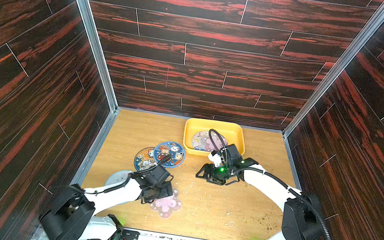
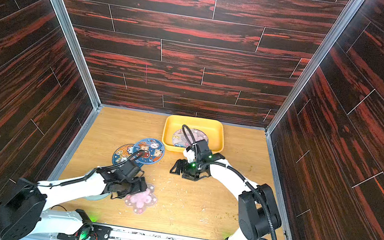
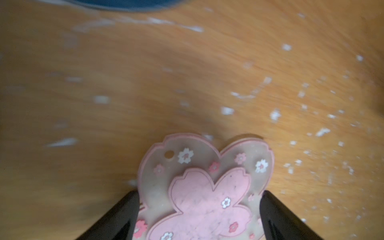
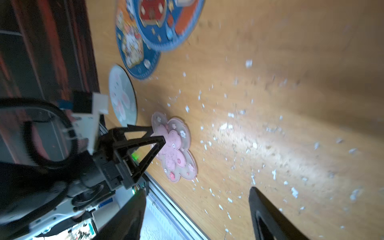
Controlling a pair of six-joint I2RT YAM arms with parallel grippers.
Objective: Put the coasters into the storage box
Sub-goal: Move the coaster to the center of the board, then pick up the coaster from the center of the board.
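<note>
Near-left of table: step: I've got the L gripper [image 1: 165, 197] down over the pink coaster [image 1: 166, 206], jaws spread wide either side of it, not pinching yet.
Next: I'd say close on one petal edge, lift, carry far-right to the box [image 1: 215, 127]; mat is thin and flat, so the grip must get under the rim.
R gripper [image 1: 203, 172]: mid-table, near the box, jaws apart, holds nothing.
Left to do: two blue discs [image 1: 169, 154] overlapping, far of the L arm; pale disc [image 4: 122, 95] at the left edge.
Box: far side, some coasters [image 2: 187, 136] already inside.
Hidden: box contents half covered by R arm, count unclear; L wrist view blurred; pale disc mostly under L arm in top views.
</note>
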